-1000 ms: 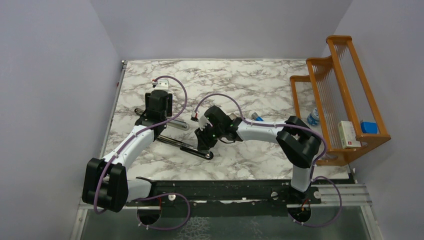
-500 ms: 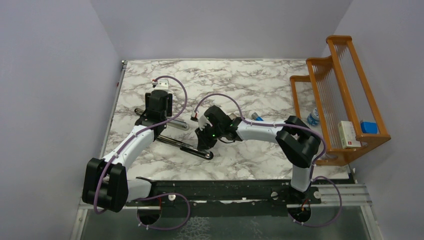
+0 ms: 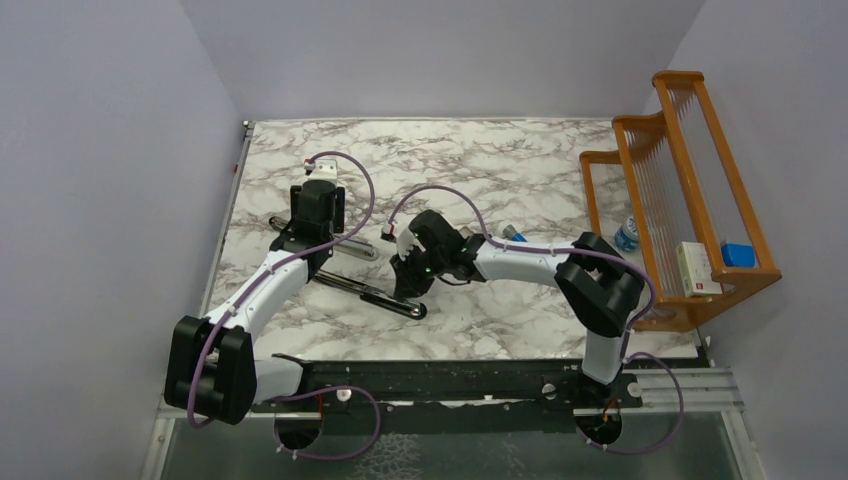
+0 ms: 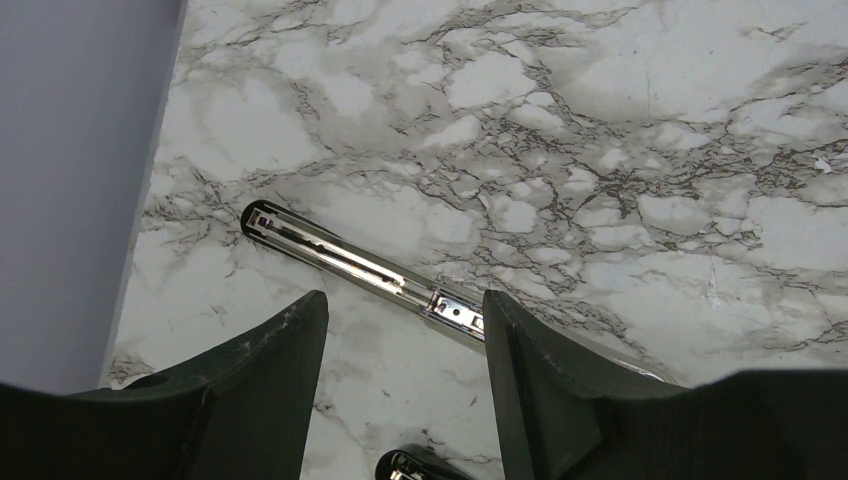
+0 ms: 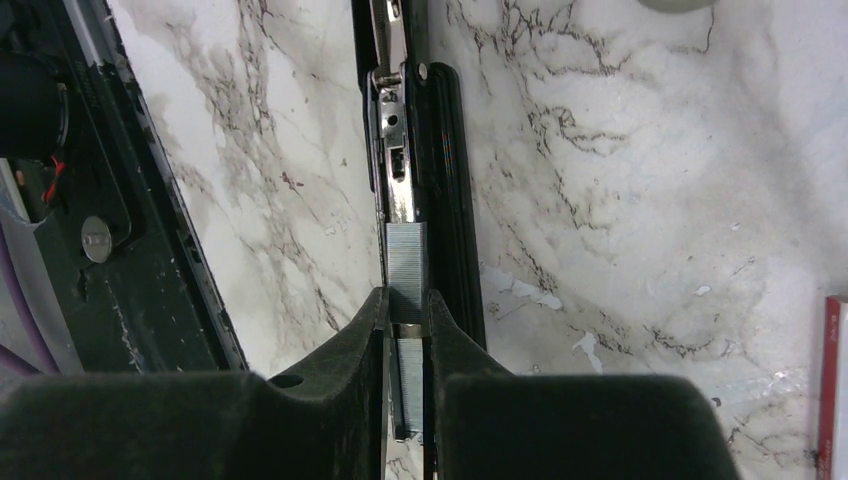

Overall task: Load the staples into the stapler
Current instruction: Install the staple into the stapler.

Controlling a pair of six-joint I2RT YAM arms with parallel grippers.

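The stapler lies opened flat on the marble table, its chrome arm (image 3: 345, 246) to the left and its black base (image 3: 385, 300) to the right. In the right wrist view a grey ribbed strip of staples (image 5: 405, 255) lies along the stapler's channel (image 5: 392, 130). My right gripper (image 5: 406, 292) is shut on this strip, one finger on each side; it also shows in the top view (image 3: 408, 285). My left gripper (image 4: 402, 300) is open and empty well above the table, with the chrome arm (image 4: 350, 262) just beyond its fingertips; it also shows in the top view (image 3: 310, 228).
A wooden rack (image 3: 690, 200) at the right edge holds a white-and-red box (image 3: 697, 268) and a blue item (image 3: 738, 254). A small blue-and-white cylinder (image 3: 513, 234) lies behind the right arm. A red box edge (image 5: 830, 380) shows beside the right gripper. The left wall (image 4: 70, 180) is close.
The right gripper has stayed in place over the stapler. The left arm has not moved.
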